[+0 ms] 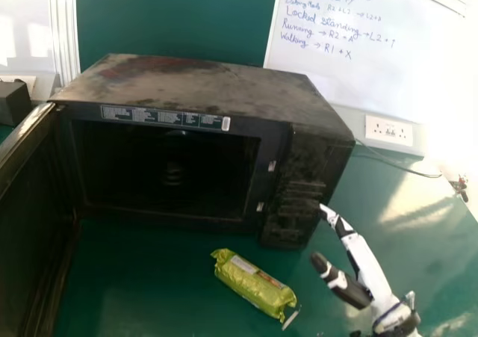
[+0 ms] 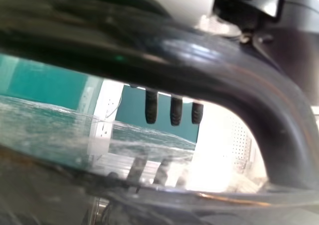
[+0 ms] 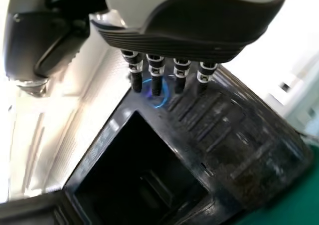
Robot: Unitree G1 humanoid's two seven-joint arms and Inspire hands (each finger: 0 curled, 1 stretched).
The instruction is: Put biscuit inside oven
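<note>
biscuit packet (image 1: pixel 254 283) before oven (image 1: pixel 216 83) (right hand (image 1: pixel 367 266) perhaps against panel (image 1: pixel 287 219))

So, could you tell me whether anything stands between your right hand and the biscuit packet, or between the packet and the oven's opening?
Nothing visible stands between the right hand and the biscuit packet, nor between that and the oven's opening; the open door is off to the left.

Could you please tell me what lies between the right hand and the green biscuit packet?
In the head view, the stretch between the right hand and the biscuit packet is bare green tabletop.
</note>
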